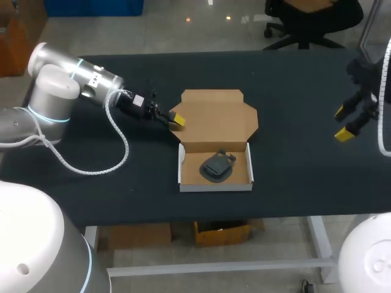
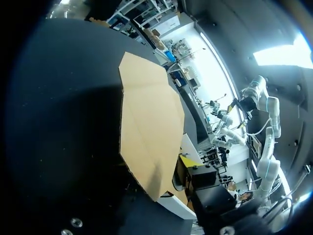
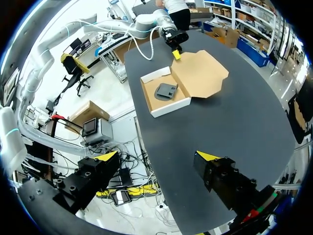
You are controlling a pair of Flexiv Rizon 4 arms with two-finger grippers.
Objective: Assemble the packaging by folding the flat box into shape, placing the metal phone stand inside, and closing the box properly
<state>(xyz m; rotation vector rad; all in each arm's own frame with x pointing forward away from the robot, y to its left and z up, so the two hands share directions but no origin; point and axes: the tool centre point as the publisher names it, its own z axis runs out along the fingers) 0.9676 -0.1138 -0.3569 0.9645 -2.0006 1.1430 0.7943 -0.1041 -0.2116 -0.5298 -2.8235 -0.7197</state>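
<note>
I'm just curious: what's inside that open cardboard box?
Only a dark phone stand, lying on the box floor. The lid lies open behind, so the inside shows; just the cardboard beneath the stand is covered.

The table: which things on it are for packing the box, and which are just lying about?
For the job: cardboard box; its lid, lying open; metal phone stand, inside the box; left gripper, by the lid's edge; right gripper, open, away to the side.

Just there: black table; coiled cable on the left arm.
</note>
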